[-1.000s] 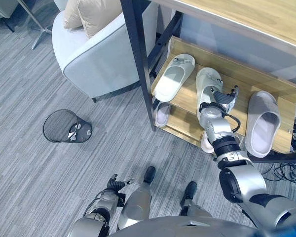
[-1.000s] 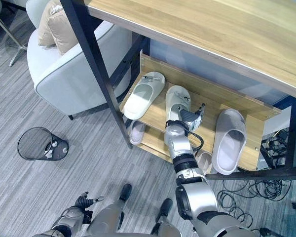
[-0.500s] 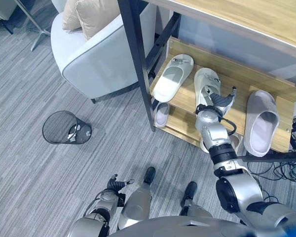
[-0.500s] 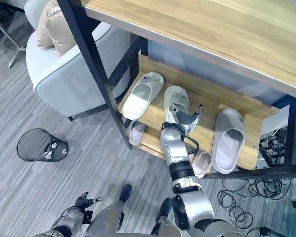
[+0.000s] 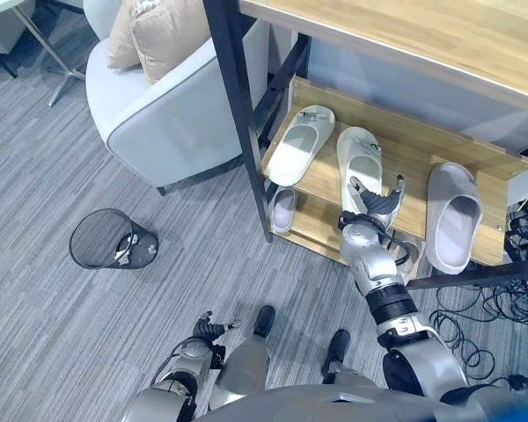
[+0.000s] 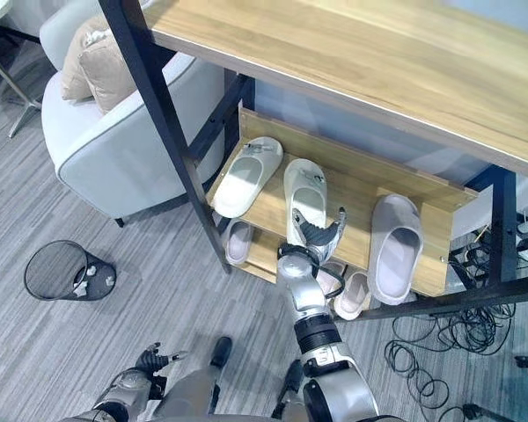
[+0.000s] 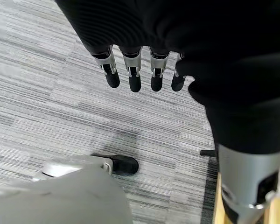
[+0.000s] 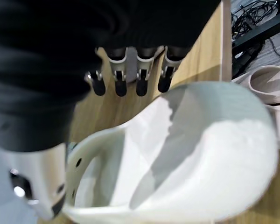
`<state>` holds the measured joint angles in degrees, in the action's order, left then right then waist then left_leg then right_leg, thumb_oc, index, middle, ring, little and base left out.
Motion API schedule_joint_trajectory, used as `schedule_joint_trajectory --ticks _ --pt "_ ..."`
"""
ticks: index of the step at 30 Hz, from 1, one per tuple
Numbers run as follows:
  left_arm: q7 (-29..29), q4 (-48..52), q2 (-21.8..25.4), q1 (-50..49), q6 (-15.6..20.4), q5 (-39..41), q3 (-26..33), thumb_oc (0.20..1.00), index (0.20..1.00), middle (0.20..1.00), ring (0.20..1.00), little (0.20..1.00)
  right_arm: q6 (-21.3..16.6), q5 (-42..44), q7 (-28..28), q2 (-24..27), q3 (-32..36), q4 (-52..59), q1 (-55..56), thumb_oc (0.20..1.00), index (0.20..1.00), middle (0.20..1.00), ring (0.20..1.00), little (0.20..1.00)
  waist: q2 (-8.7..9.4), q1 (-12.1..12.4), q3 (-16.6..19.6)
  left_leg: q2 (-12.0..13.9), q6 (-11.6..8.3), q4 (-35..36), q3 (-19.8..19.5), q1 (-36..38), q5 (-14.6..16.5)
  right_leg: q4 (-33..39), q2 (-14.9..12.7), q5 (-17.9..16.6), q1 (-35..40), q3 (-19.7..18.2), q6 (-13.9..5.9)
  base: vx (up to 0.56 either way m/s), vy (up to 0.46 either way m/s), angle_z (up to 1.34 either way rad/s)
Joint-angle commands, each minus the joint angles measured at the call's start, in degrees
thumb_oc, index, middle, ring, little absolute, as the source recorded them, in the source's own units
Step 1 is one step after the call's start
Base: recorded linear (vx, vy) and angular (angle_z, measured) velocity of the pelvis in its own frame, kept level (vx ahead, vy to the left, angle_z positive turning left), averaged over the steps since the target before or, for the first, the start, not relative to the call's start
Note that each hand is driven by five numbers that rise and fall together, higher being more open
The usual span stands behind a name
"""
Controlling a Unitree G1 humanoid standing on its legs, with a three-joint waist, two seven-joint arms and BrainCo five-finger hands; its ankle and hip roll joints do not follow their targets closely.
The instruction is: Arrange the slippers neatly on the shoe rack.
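Grey striped carpet point(image 5: 88, 334) covers the floor nearest the robot, and the left hand point(image 5: 208, 331) hangs low over it by the robot's side, its fingers point(image 7: 133, 74) hanging straight and loose, holding nothing. A little further out on the carpet, off to the left, a black mesh wastebasket point(image 5: 106, 239) stands with scraps inside it.

Beyond that stands the wooden shoe rack point(image 5: 396, 154) on its black metal frame point(image 5: 242, 132). The right hand point(image 5: 370, 207) reaches to the front edge of the middle shelf, at the heel end of a white slipper point(image 5: 359, 163) that lies lengthwise on the shelf with its toe toward the back. The right wrist view shows the fingers point(image 8: 127, 72) straight and spread just above the slipper's heel point(image 8: 186, 154), not curled round it; whether they touch it I cannot tell. Just to the left of this slipper lies a second white slipper point(image 5: 299, 145), angled with its toe leaning away to the right. Well apart on the right end of the same shelf rests a grey slipper point(image 5: 452, 215), also toe to the back. On the lower shelf, pale pinkish slippers show: one at the left end point(image 5: 282, 209) and others point(image 6: 350, 294) partly hidden behind the right arm.

Furthest off, to the left of the rack, stands a light grey armchair point(image 5: 176, 123) with a beige cushion point(image 5: 163, 35) on it
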<state>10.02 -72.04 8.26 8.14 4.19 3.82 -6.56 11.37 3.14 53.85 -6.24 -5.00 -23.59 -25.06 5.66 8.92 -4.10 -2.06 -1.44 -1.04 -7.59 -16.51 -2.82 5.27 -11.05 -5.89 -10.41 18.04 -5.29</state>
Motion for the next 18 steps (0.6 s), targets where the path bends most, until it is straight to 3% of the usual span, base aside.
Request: schedule_joint_trajectory --ticks 1,18 --pt "-1.1 -6.9 -8.5 -1.0 -0.4 -0.4 -2.7 1.0 1.0 1.0 1.0 1.0 -3.5 -2.3 -1.0 0.8 0.7 3.7 -0.3 1.0 1.0 1.0 1.0 1.0 -0.36 0.7 -1.2 0.9 2.42 6.0 1.8 2.8 -3.1 -0.3 -3.9 3.1 6.4 0.8 -6.32 0.0 0.0 0.0" --pt "-0.6 -8.4 -8.4 -0.9 0.3 -0.2 -3.1 1.0 1.0 1.0 1.0 1.0 -4.6 -0.9 -5.0 -2.9 -3.3 1.6 -0.1 1.0 1.0 1.0 1.0 1.0 -0.21 1.5 -0.7 0.9 2.3 6.0 1.5 2.7 -3.1 -0.3 -4.0 3.0 6.6 1.2 -6.38 0.0 0.0 0.0"
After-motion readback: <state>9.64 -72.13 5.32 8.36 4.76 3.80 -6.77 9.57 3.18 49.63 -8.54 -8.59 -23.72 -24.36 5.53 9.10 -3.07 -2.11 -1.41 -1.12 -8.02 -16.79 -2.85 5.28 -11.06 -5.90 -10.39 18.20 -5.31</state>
